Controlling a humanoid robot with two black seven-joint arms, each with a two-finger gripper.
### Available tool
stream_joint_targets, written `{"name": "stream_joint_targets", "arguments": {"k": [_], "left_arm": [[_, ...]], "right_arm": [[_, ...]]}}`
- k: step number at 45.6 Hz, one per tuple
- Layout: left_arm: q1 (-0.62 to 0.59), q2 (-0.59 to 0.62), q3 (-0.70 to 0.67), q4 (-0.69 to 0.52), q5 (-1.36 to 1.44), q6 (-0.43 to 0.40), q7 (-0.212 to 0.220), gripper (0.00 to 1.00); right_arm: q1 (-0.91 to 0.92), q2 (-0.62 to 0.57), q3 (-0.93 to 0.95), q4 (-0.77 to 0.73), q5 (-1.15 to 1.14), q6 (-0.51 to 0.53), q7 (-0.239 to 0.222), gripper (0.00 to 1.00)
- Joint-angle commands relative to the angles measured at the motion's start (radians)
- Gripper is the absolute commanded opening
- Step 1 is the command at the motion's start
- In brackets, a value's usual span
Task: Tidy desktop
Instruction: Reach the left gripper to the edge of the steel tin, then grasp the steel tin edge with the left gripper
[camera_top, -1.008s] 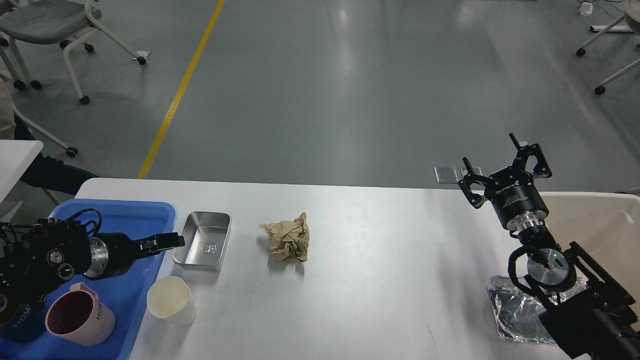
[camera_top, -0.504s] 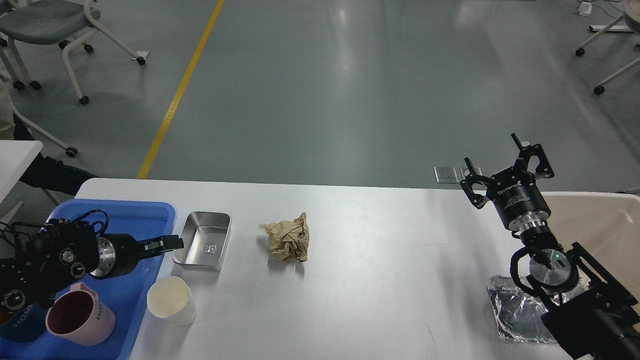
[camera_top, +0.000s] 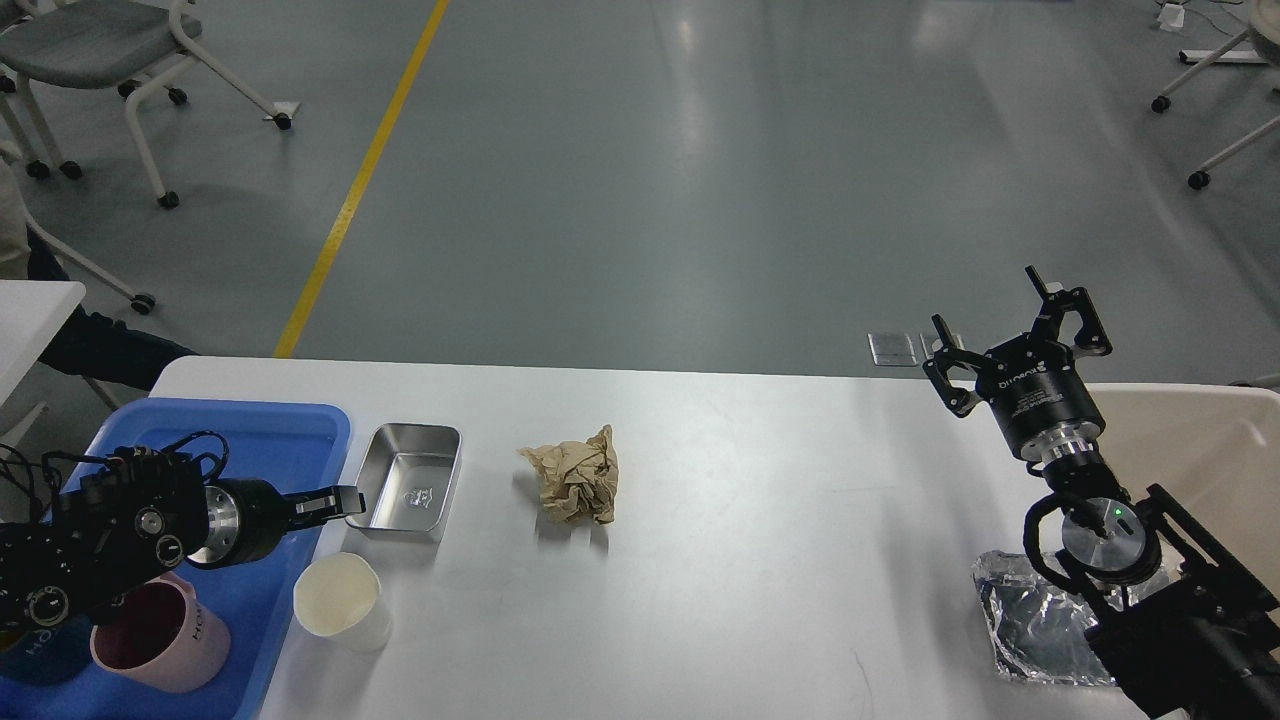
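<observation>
The white desktop (camera_top: 760, 520) holds a crumpled brown paper ball (camera_top: 575, 485) left of centre, a small steel tray (camera_top: 408, 480) and a cream cup (camera_top: 340, 600). A crumpled foil sheet (camera_top: 1035, 630) lies at the near right, partly hidden by my right arm. My left gripper (camera_top: 335, 502) points right at the blue tray's right rim, just left of the steel tray and above the cream cup; its fingers look like one dark bar. My right gripper (camera_top: 995, 325) is open and empty, raised over the far right edge of the desktop.
A blue tray (camera_top: 255, 440) at the left holds a pink mug (camera_top: 150, 640). A beige bin (camera_top: 1200, 450) stands at the right edge. Chairs and grey floor with a yellow line lie beyond the table.
My left gripper has dropped lower, staying beside the steel tray. The right gripper has barely shifted. Nothing on the desktop moved.
</observation>
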Motion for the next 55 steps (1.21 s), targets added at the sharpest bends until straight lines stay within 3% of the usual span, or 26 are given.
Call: {"name": "stream_joint_targets", "arguments": {"k": [1, 6, 23, 35, 44, 55], "left_arm": [[0.005, -0.011, 0.000, 0.011, 0.000, 0.001, 0.000, 0.43], [0.007, -0.022, 0.000, 0.030, 0.000, 0.001, -0.001, 0.38], [0.008, -0.056, -0.001, 0.068, -0.002, 0.001, -0.003, 0.37], [0.010, -0.070, 0.000, 0.088, -0.002, 0.001, -0.017, 0.17], [0.013, -0.071, 0.000, 0.088, -0.002, 0.001, -0.035, 0.13], [0.014, -0.071, 0.000, 0.090, 0.000, 0.001, -0.067, 0.00]], "right_arm": [[0.000, 0.000, 0.000, 0.000, 0.000, 0.000, 0.000, 1.00], [0.000, 0.000, 0.000, 0.000, 0.000, 0.000, 0.000, 1.00], [0.000, 0.000, 0.001, 0.000, 0.000, 0.000, 0.000, 1.00], [0.000, 0.000, 0.001, 0.000, 0.000, 0.000, 0.000, 1.00], [0.000, 0.000, 0.003, 0.000, 0.001, 0.000, 0.000, 1.00], [0.000, 0.000, 0.003, -0.003, 0.000, 0.000, 0.002, 1.00]]}}
